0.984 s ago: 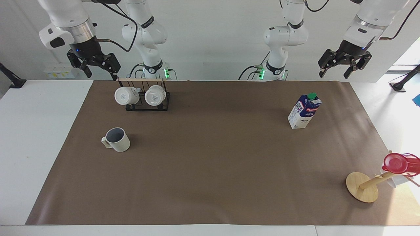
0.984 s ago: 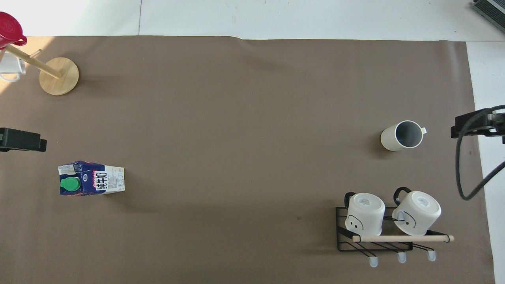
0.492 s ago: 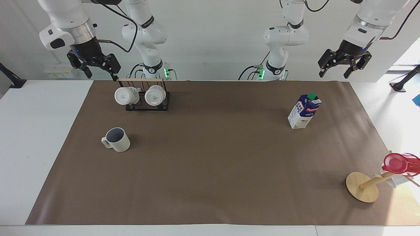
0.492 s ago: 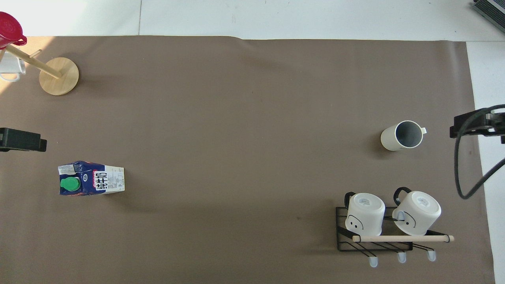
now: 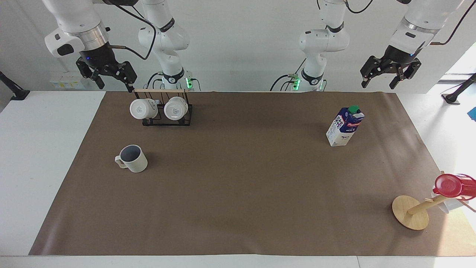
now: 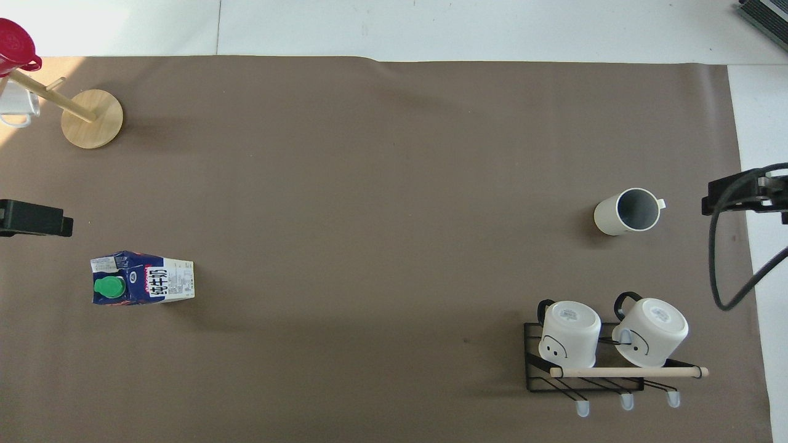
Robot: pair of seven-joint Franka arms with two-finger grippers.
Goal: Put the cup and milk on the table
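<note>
- Two Franka arms hang raised at their own edge of the desk [image 5: 55,149], and we judge the task either done or just ended: both of its things already stand on the brown sheet.
- The right pincer [image 5: 108,76] is spread and holds nothing. It hovers by the robots' edge of the sheet, just beside the black mug rack [image 5: 167,109] with its two glossy white mugs [image 5: 176,108].
- The cup [image 5: 133,159] stands upright below and ahead of that pincer, out toward the middle of the sheet, well apart from it. Its dark mouth faces up, and its handle points toward the right arm's end of the desk.
- The left pincer [image 5: 390,74] is likewise spread and bare, raised over the robots' edge of the sheet at the left arm's end.
- The milk [image 5: 345,125] stands upright below and ahead of this pincer, nearer to it than the cup is to the right one. Its long axis is vertical, green cap on top.
- Should either thing need shifting, we judge each arm best placed for the thing on its own side: right for the cup, left for the milk.
- A wooden cup stand [image 5: 411,212] carrying a red cup [image 5: 452,185] sits well ahead of the left pincer.
</note>
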